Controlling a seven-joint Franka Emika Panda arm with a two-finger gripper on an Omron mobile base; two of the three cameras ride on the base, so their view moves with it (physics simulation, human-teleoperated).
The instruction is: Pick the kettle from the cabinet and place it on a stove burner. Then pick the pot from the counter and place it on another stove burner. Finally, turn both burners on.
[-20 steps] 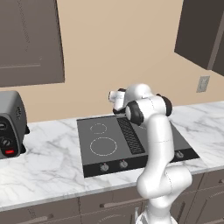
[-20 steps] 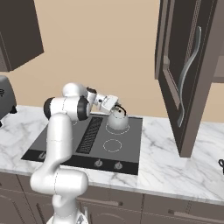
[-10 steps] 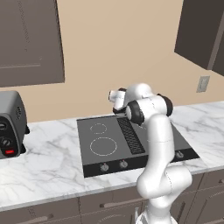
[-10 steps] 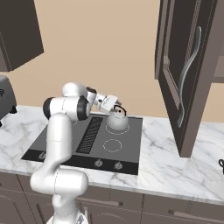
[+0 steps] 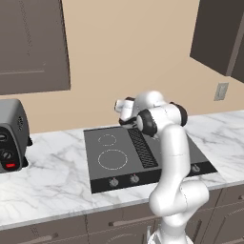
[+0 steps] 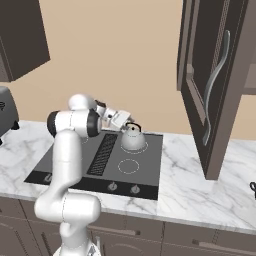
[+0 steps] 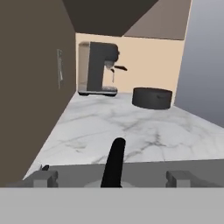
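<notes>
While the kettle sits on a burner, the pincer gapes; hand view shows the pot.

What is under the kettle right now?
The kettle sits on the dark cooktop at its back right burner, with the open gripper beside its handle. The burner ring beneath is wider than the kettle's base, so it shows around it.

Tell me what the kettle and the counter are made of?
The kettle looks like metal: a smooth silver-grey dome with a soft shine and a thin black handle, maybe plastic. The counter looks like polished marble, white with grey veins, though it could be an imitation.
</notes>
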